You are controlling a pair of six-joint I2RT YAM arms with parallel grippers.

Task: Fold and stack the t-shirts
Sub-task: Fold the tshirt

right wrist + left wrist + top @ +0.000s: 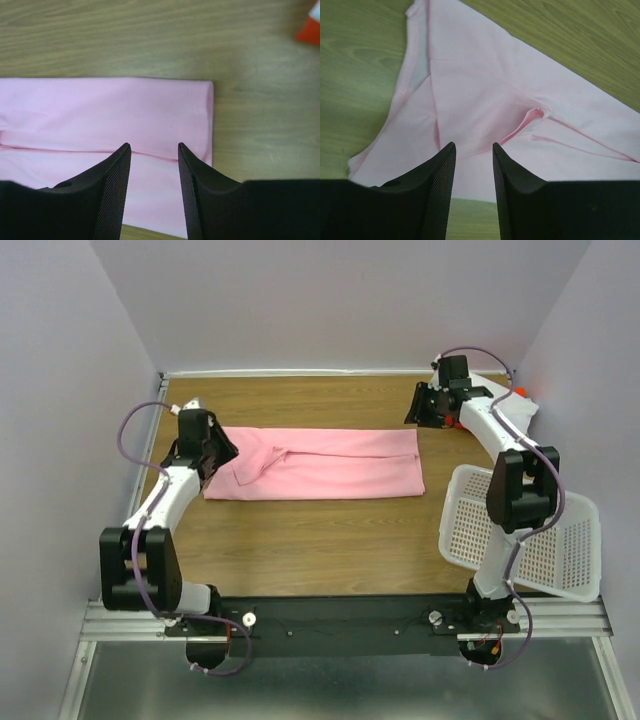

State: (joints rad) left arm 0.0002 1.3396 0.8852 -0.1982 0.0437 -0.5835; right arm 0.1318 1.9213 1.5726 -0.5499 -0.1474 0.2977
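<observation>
Light pink t-shirt (320, 462), folded lengthwise into a long band, flat across the middle of the wooden table (300, 550), stretched left to right between the two arms. Right end squared off in a clean straight edge, one fold line running along its length. Left end looser and wider, with slanting creases, a raised pucker and a stitched hem in the left wrist view. Left gripper (218, 452) over that left end, jaws parted, nothing caught between them, pink cloth plain in the gap; fingertips well clear of the fabric. Right gripper (425, 408) at the shirt's far right corner, jaws likewise apart and holding nothing, fingertips above the cloth close to its straight right edge. Orange-red t-shirt (522, 393) at the far right corner of the table, behind the right arm and well apart from the pink one, only a sliver showing. White perforated basket (575, 540) at the near right of the table, tilted, partly hidden by the right arm, apart from the pink shirt. Both arm bases on a black and metal rail (340, 625) along the near edge; pale lavender walls (330, 300) on three sides.
</observation>
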